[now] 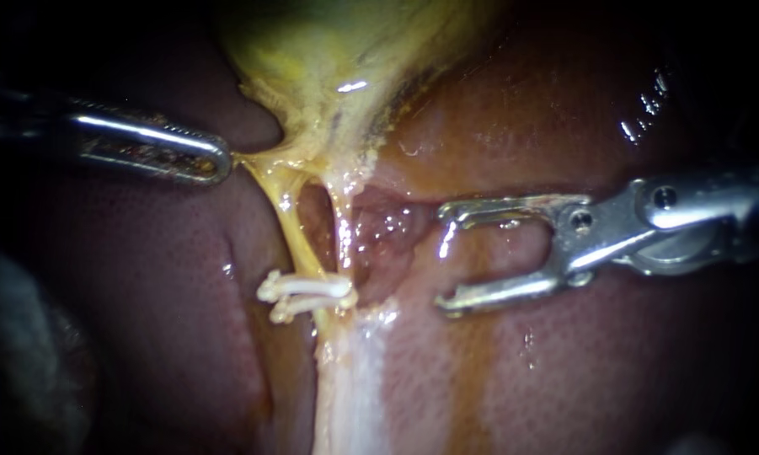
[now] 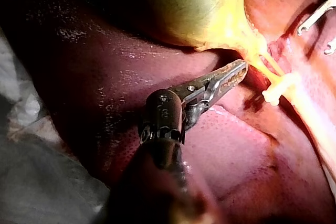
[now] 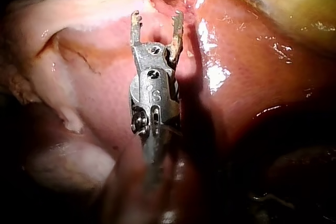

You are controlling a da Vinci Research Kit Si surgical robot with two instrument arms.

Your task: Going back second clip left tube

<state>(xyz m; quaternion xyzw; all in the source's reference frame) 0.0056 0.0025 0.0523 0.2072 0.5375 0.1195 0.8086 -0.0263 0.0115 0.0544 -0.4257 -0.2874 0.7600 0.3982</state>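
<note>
In the endoscope view, my left instrument [image 1: 221, 161] comes in at the upper left. Its ridged metal jaws are pressed together on a strand of yellow tissue [image 1: 265, 158], drawn taut from the neck of the gallbladder [image 1: 328, 50]. My right instrument [image 1: 443, 258] reaches in from the right with its two slim, hooked jaws spread wide and nothing between them, over the wet, glistening liver [image 1: 615, 371]. The left tube [image 1: 291, 232] slants down the centre of the frame, thin and yellow. Two white clips lie across its lower end, just left of the right instrument's jaw tips.

In the left wrist view, the left instrument [image 2: 239, 71] has its jaws closed, their tip on yellow tissue under the smooth green-yellow gallbladder [image 2: 194, 9]. The white clips sit just beyond the tip, and the right instrument's open jaws [image 2: 319, 32] lie farther off.

In the right wrist view, the right instrument [image 3: 156, 20] holds its jaws apart like a fork and empty above red, shiny liver [image 3: 236, 87]. The yellow tubes ahead are blurred.
</note>
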